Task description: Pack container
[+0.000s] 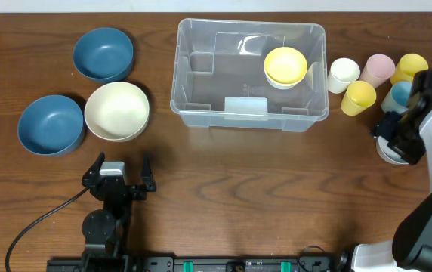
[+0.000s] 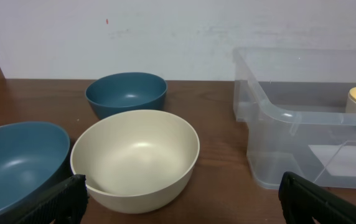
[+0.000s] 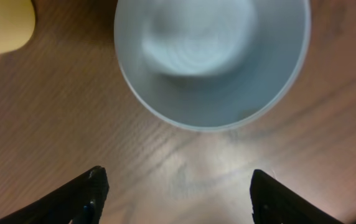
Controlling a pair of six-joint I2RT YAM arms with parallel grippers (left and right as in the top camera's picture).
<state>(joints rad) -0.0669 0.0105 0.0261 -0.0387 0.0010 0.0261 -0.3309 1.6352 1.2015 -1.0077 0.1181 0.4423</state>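
Hovering my right gripper [image 3: 177, 190] over a pale cup [image 3: 212, 62], fingers apart and empty.
My left gripper [image 1: 118, 175] gapes wide near the cream bowl [image 1: 116, 111]; the container [image 1: 177, 75] holds a yellow bowl [image 1: 285, 66].

Bright, even light falls from above on the table [image 1: 223, 174]. The shadow beside the cream bowl [image 1: 116, 111] is short and soft. A white glare patch sits on the container [image 1: 248, 44] near the table's far edge. The right wrist view is blurred: the pale cup [image 3: 212, 56] looks soft, and the wood below it gleams. In the left wrist view the bowl is sharp, while the left pincer [image 2: 181, 199] is dark and unfocused.
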